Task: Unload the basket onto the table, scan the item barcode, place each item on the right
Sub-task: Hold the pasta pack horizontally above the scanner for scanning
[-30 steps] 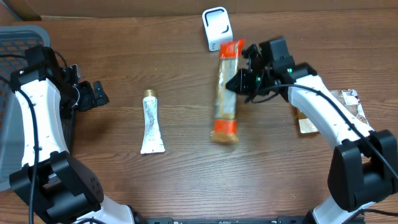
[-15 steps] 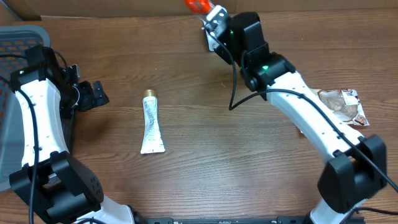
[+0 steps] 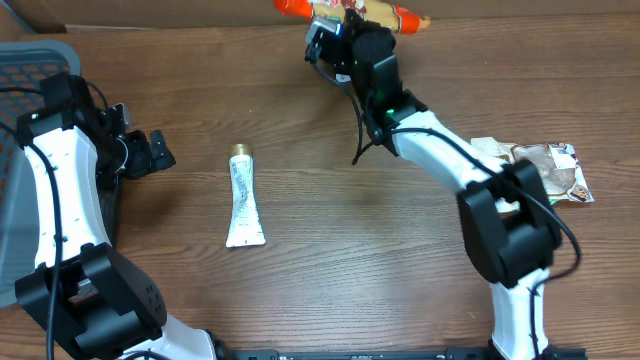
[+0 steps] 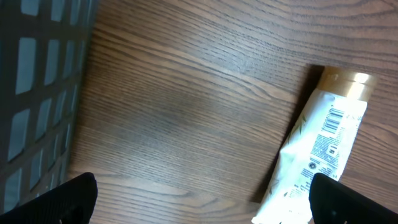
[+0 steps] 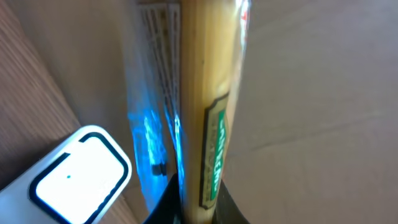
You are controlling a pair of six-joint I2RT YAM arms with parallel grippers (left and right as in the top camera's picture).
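Brown wooden table (image 3: 330, 270), with a grey plastic mesh basket (image 3: 30, 60) at its 9 o'clock edge. At 12 o'clock the right gripper (image 3: 350, 30) is clamped tight on the long clear packet of pale pasta with orange ends (image 3: 345, 10), held crosswise over the far edge by the cardboard back wall. A crumpled brown foil pouch (image 3: 545, 170) lies at 3 o'clock. A white squeeze tube with gold cap (image 3: 243, 197) lies left of centre. Near it, the left gripper (image 3: 152, 152) has its jaws spread wide and empty.

In the right wrist view the small white scanner with rounded window (image 5: 74, 177) sits just beside the packet, and blue light falls on the wrapper. Judgement: pick-up is done and the packet is being presented to the scanner. Whether the code registered cannot be told. Left to do: confirm the read and set the packet down.
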